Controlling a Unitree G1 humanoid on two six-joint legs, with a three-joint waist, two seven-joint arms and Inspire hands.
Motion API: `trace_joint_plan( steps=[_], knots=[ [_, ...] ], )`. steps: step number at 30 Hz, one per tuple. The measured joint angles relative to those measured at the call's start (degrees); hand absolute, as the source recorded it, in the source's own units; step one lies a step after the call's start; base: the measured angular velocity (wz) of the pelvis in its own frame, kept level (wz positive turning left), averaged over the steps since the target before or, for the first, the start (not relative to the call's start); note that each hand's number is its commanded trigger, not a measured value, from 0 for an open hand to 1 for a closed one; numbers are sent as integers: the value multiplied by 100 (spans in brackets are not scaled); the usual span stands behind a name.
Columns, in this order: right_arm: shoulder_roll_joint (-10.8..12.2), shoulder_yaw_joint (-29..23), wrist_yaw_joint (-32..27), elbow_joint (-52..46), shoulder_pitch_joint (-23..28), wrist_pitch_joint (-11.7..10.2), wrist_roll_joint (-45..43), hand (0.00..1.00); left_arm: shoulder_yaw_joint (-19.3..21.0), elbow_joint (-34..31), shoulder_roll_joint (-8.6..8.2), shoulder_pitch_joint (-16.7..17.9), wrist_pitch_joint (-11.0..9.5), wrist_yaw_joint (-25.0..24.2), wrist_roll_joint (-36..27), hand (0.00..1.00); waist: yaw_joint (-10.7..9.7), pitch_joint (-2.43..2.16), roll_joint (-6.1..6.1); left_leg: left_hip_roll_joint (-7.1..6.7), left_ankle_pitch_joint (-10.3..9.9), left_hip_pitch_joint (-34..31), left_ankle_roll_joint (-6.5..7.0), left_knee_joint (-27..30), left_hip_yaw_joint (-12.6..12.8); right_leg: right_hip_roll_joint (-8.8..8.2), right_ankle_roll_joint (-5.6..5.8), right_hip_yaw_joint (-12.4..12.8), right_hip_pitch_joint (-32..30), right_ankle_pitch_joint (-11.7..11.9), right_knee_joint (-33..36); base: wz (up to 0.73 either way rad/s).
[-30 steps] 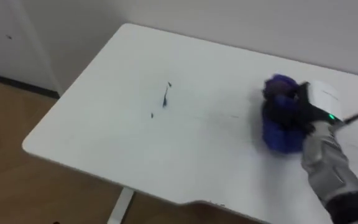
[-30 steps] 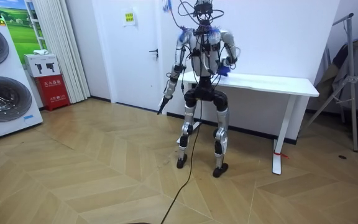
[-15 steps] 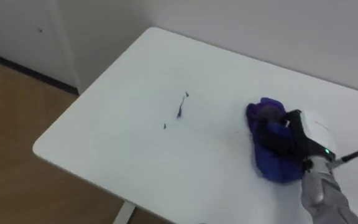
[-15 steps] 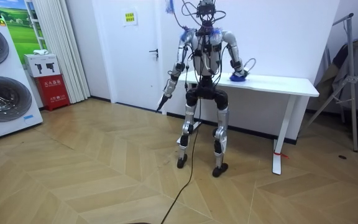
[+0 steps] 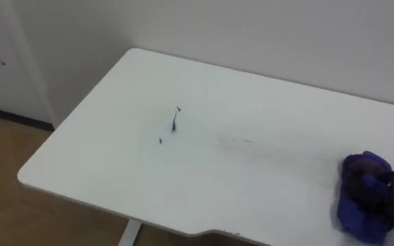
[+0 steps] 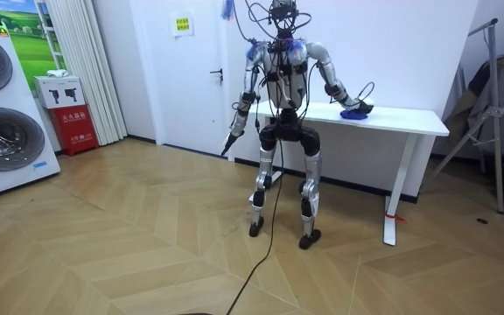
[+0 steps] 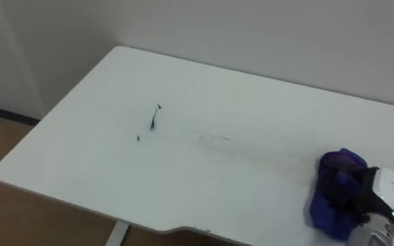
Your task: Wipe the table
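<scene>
Wiping duty: the robot's left hand hangs at its side, its grip fully open, while its right hand, fingers curled into a bunched blue cloth, rests on the white tabletop, front right. Dark marks lie well apart to the left; a sweep falling short would miss them, and a light one would likely smear them.
</scene>
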Motion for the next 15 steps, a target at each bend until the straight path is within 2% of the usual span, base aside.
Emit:
trace_joint_plan(
  steps=[1, 2, 3, 4, 6, 7, 8, 9, 10, 11, 13, 15],
  knots=[
    [40, 188, 67, -78, -169, 78, -86, 100, -26, 11, -23, -16, 18, 2, 0, 0, 94, 8, 12, -1, 0, -13, -3, -12, 0, 12, -16, 22, -72, 10, 36, -44],
    [138, 630, 229, -255, -519, 173, -333, 100, -45, 79, -41, -38, 22, -1, 0, 0, 283, 27, 20, -1, 2, -76, -3, -23, -58, 57, -54, 67, -199, 35, 47, -29],
    [269, 1023, 399, -286, -1003, 162, -465, 100, -58, 123, -38, -151, 78, -13, -25, 0, 393, 90, 2, -10, 12, -167, -3, -18, -217, 97, -77, 76, -279, 44, 43, -12],
    [337, 1147, 487, -318, -1207, 144, -479, 100, -63, 123, -37, -203, 107, -32, -38, 0, 399, 99, -17, -9, 30, -235, -10, -17, -282, 119, -83, 85, -319, 44, 34, 18],
    [386, 1439, 688, -453, -1809, 21, -487, 100, -128, 128, -79, -271, 158, -136, -43, 0, 772, 94, -43, -3, 75, -327, 9, -36, -369, 138, -95, 74, -397, 43, 10, 20],
    [387, 1474, 689, -449, -1912, 4, -488, 100, -133, 126, -82, -237, 179, -160, -47, 0, 855, 95, -35, -6, 78, -320, 14, -28, -388, 133, -94, 55, -383, 43, 11, 27],
    [388, 1483, 688, -435, -2046, -21, -495, 100, -120, 124, -72, -194, 241, -167, -50, 0, 918, 86, -56, -14, 84, -314, 21, -27, -495, 111, -82, -88, -327, 36, 17, 47],
    [386, 1458, 684, -406, -2080, -25, -545, 100, -120, 122, -64, -95, 327, -180, -44, 0, 908, 91, -64, -39, 90, -283, 30, -18, -589, 64, -45, -267, -272, 12, 41, 52],
    [377, 1443, 677, -394, -2052, -26, -603, 100, -119, 117, -66, -37, 366, -199, -44, 0, 905, 106, -39, -56, 92, -273, 34, -9, -614, 36, -20, -343, -239, -5, 58, 49],
    [372, 1345, 656, -354, -1935, -93, -667, 100, -116, 115, -72, 50, 429, -272, -46, 0, 843, 103, -48, -91, 93, -255, 37, 12, -615, -27, 10, -440, -166, -24, 86, 37],
    [363, 1088, 526, -135, -1582, -257, -669, 100, -100, 113, -47, 71, 446, -306, -45, 0, 726, 107, -44, -123, 92, -213, 41, 40, -608, -103, 33, -556, -91, -40, 191, 32],
    [291, 631, 368, 316, -832, -476, -547, 100, -84, 120, 2, 75, 342, -357, -49, 0, 484, 122, -19, -207, 66, -126, 94, 111, -445, -277, 96, -571, -77, -111, 494, 14]
  ],
)
